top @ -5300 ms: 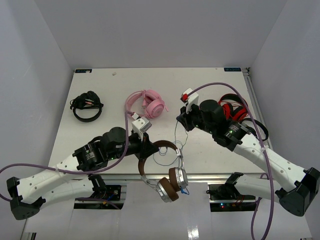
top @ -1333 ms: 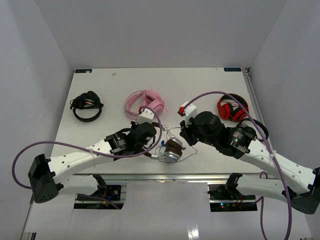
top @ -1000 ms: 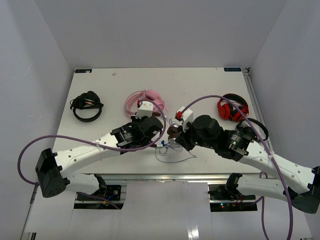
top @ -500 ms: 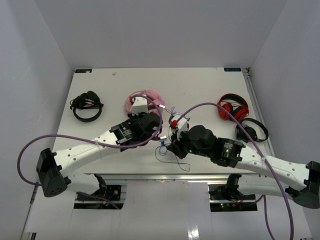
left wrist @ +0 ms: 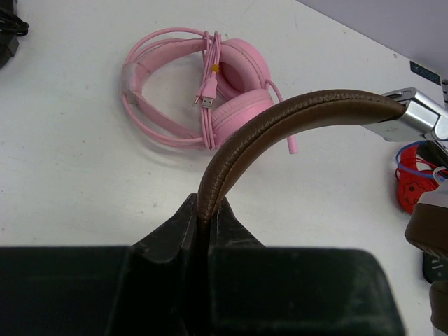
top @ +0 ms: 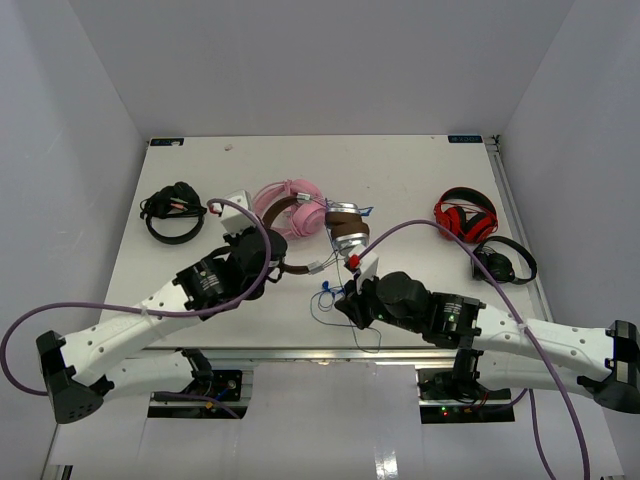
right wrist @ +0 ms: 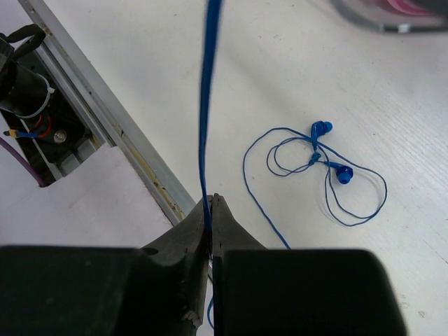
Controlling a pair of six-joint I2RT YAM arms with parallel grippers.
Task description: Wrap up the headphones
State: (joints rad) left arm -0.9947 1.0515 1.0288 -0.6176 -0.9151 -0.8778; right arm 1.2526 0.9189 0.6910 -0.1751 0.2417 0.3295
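Note:
The headphones [top: 347, 225] lie behind the table's middle, with silver-grey cups, brown pads and a brown headband. My left gripper [top: 280, 266] is shut on the headband [left wrist: 280, 119], pinched between the fingers [left wrist: 206, 210] in the left wrist view. A silver cup arm [left wrist: 420, 115] shows at the right. The thin blue cord [top: 330, 297] trails in loops toward the front edge. My right gripper [top: 340, 306] is shut on the cord [right wrist: 208, 105], which runs taut up from the jaws [right wrist: 211, 203]. Two blue bits [right wrist: 322, 129] lie in the loose loops on the table.
Pink headphones [top: 295, 205] lie just behind the left gripper and also show in the left wrist view [left wrist: 203, 98]. Red-and-black headphones [top: 465, 215] and a black pair [top: 505, 262] sit at the right. Another black pair [top: 175, 212] sits at the left. The table's front rail [right wrist: 105, 112] is near the right gripper.
My left gripper has swung left and back with the headband, so the ear cups now lie in the open beside the pink pair. My right gripper has moved left toward the front edge, pulling the cord taut.

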